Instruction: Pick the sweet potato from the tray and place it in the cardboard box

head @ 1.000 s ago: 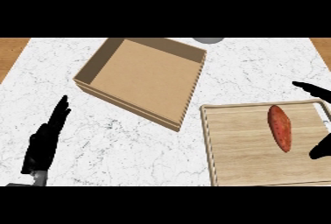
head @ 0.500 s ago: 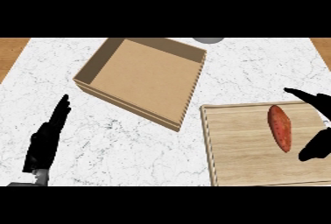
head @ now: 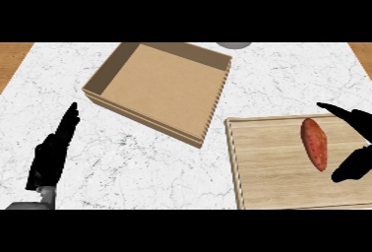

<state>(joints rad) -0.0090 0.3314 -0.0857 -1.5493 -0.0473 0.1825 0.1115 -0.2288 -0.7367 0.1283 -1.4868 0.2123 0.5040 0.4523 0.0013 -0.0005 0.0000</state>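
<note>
A reddish-orange sweet potato (head: 314,143) lies lengthwise on the wooden tray (head: 272,172) at the lower right. My right hand (head: 354,162) is just to its right over the tray, open, its fingers and thumb spread on either side of the potato's right flank without closing on it. The cardboard box (head: 156,86) sits tilted at the upper middle, open and with nothing inside. My left hand (head: 52,152) rests open at the lower left, fingers straight and pointing up.
White marble counter (head: 145,167) lies between the box and the tray. A grey round object (head: 234,45) peeks in at the top edge. Wood shows at the upper corners.
My right hand has moved left, closer to the sweet potato. The left hand, the box and the potato have stayed put.
</note>
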